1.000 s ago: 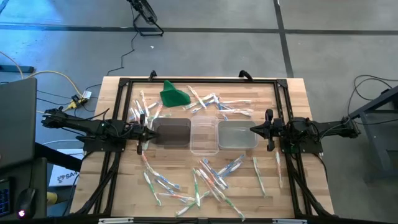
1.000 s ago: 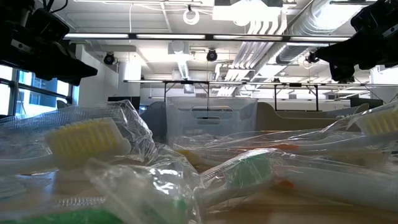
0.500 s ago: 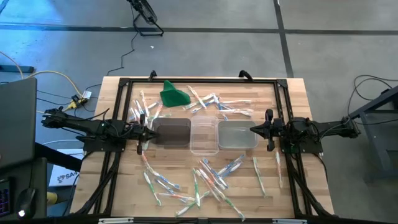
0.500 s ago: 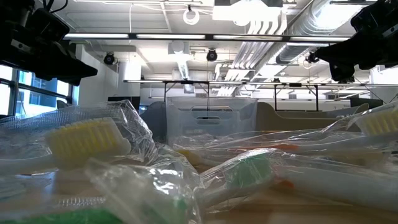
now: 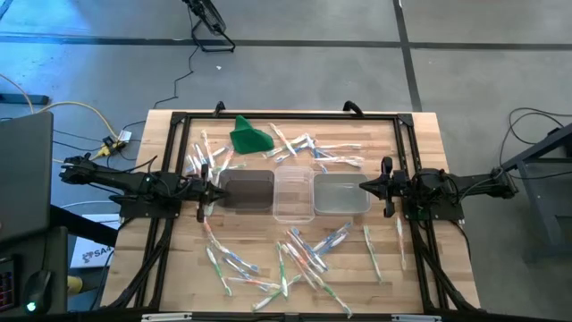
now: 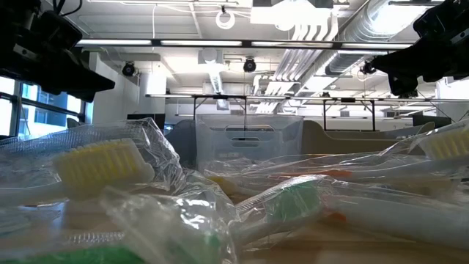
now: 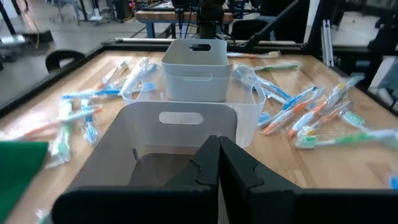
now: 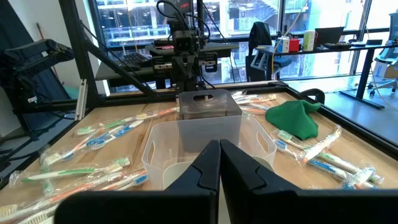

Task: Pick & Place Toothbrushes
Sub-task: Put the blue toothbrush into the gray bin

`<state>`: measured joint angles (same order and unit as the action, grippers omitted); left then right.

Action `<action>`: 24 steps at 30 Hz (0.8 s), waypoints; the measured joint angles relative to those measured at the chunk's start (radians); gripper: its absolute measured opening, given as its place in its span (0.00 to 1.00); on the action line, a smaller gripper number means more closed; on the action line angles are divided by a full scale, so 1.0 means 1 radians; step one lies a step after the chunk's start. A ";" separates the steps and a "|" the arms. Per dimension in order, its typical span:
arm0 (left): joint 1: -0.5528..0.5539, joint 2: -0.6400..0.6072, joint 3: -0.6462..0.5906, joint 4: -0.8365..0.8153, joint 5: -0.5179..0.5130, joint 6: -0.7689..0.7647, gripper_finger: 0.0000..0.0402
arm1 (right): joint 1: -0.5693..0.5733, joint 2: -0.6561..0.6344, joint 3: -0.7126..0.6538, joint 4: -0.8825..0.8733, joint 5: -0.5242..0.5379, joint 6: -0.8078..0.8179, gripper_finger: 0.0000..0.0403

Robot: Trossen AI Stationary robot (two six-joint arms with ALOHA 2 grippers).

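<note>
The toothbrushes (image 5: 304,255) are thin whitish sticks with green, orange-pink or blue parts, many sealed in crinkled clear wrappers. They lie scattered flat on the wooden worktop (image 5: 429,134) in two loose spreads: one on the far side around the green cloth (image 5: 248,137), the other on the near side of the three tubs (image 5: 293,193), with a few single ones (image 5: 371,253) toward the right arm's side. In the low view the bristle heads (image 6: 102,165) show yellowish and green through the plastic. The left claw (image 5: 207,190) hangs just beside the dark tub's end, fingers together, holding nothing. The right claw (image 5: 371,186) sits at the opposite tub's end, likewise pressed together and empty.
</note>
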<state>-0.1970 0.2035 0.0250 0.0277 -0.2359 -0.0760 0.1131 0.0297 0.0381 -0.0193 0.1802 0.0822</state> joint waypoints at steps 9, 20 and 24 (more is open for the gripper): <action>0.000 0.000 0.000 0.000 0.000 -0.245 0.00 | 0.000 0.000 0.000 0.000 0.000 0.000 0.01; 0.000 0.000 0.000 0.000 0.000 -0.244 0.00 | 0.000 0.000 0.000 0.009 0.000 0.003 0.01; 0.000 0.000 0.000 0.000 0.000 -0.244 0.00 | 0.000 0.000 0.000 0.074 0.005 0.052 0.01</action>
<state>-0.1967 0.2031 0.0250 0.0280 -0.2356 -0.3202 0.1131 0.0297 0.0380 0.0551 0.1853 0.1343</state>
